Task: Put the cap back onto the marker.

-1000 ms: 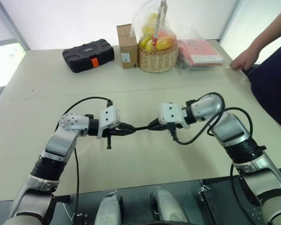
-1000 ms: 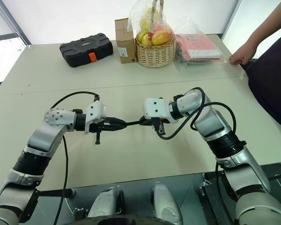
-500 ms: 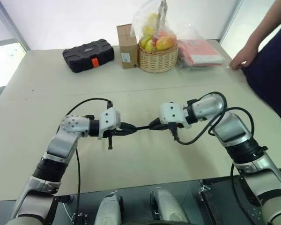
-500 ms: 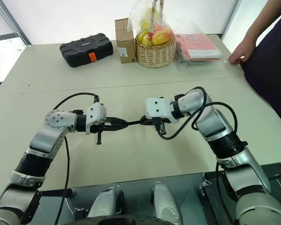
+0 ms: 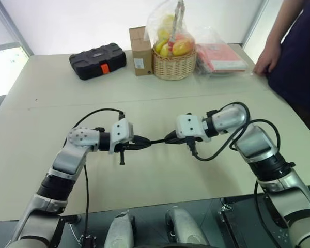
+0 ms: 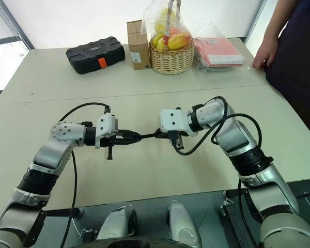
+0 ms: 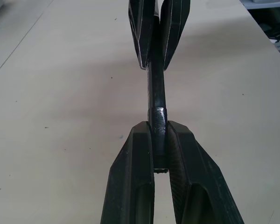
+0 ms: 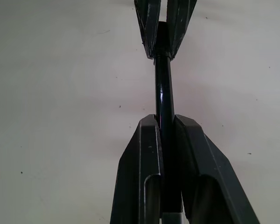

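on the brown carton (image 5: pixel 140 50), a white label, writing unreadable

Marker (image 8: pixel 163 100): glossy black plastic, smooth, catches a bright streak. Cap (image 7: pixel 157 122): same shiny black plastic. Gripper fingers (image 7: pixel 130 186): matt black plastic, finely ribbed inner faces. Table (image 5: pixel 160 103): smooth matt beige top, a few dark specks. Basket (image 5: pixel 174 64): woven wicker under clear crinkly plastic film. Box (image 5: pixel 140 50): plain brown cardboard. Case (image 5: pixel 97 61): textured matt black plastic, orange latch.
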